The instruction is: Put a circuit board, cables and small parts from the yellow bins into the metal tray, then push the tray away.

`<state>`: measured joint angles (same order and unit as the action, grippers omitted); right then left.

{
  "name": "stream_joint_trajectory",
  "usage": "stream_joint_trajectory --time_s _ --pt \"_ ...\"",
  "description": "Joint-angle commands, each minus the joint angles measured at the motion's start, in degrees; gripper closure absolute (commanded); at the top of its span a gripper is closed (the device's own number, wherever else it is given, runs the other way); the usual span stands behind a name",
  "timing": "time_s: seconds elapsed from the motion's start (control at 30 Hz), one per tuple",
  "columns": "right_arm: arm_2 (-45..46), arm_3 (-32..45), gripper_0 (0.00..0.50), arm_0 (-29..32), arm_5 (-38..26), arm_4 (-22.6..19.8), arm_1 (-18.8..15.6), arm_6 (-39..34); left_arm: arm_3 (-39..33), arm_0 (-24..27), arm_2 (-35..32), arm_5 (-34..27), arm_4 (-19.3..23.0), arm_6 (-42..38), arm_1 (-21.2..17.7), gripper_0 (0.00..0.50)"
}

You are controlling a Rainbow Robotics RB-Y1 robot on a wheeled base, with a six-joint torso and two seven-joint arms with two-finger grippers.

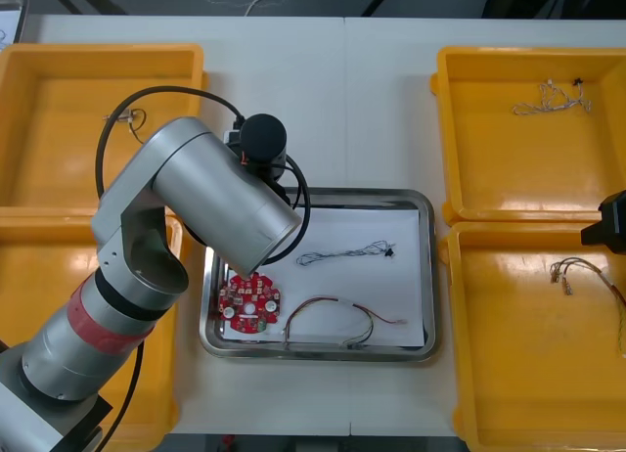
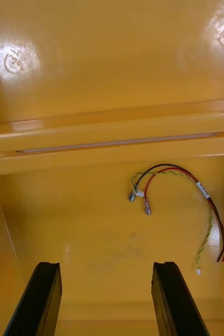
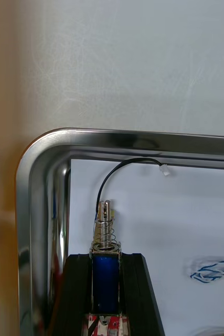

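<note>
Front view: the left arm (image 1: pixel 220 203) reaches over the metal tray (image 1: pixel 391 353) on the worktop (image 1: pixel 323 100), covering its own end effector. In the tray lie a round red circuit board (image 1: pixel 249 303), a twisted blue and white cable (image 1: pixel 342 251) and a red and yellow cable (image 1: pixel 333 320). The right arm (image 1: pixel 611 222) is parked over the yellow bins (image 1: pixel 489 158).

Right wrist view: the right end effector (image 2: pixel 106 268) is wide open above a bin floor. A second red and yellow cable (image 2: pixel 180 202) lies beyond its fingertips. Its white tag (image 2: pixel 202 190) is too small to read.

Left wrist view: the left end effector (image 3: pixel 106 260) is clamped on a small metal part (image 3: pixel 105 231) with a blue body and a spring, just inside the tray's corner over the white lining. The part's black lead (image 3: pixel 122 168) curves ahead toward the tray wall. The part probably hangs slightly above the lining. It would be best released low, away from the rim and the cable, so the lead falls inside. No brand or writing is legible.
</note>
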<state>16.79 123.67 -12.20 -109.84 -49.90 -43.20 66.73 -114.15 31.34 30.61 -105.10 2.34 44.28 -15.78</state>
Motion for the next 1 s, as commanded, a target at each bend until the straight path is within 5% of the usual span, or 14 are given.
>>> stream_joint_trajectory --time_s 0.03,0.4,1.0 --pt "1.8 0.6 0.0 0.7 -0.2 -0.5 -2.3 -2.7 1.6 -0.8 1.5 2.4 -2.1 5.9 2.6 0.5" --pt "1.8 0.6 0.0 0.7 -0.2 -0.5 -2.3 -2.7 5.0 -2.9 3.6 9.8 -4.5 6.8 3.0 0.5" --pt "1.8 0.6 0.0 0.7 -0.2 -0.5 -2.3 -2.7 5.1 -7.0 7.0 13.7 -8.8 6.7 3.0 0.5"
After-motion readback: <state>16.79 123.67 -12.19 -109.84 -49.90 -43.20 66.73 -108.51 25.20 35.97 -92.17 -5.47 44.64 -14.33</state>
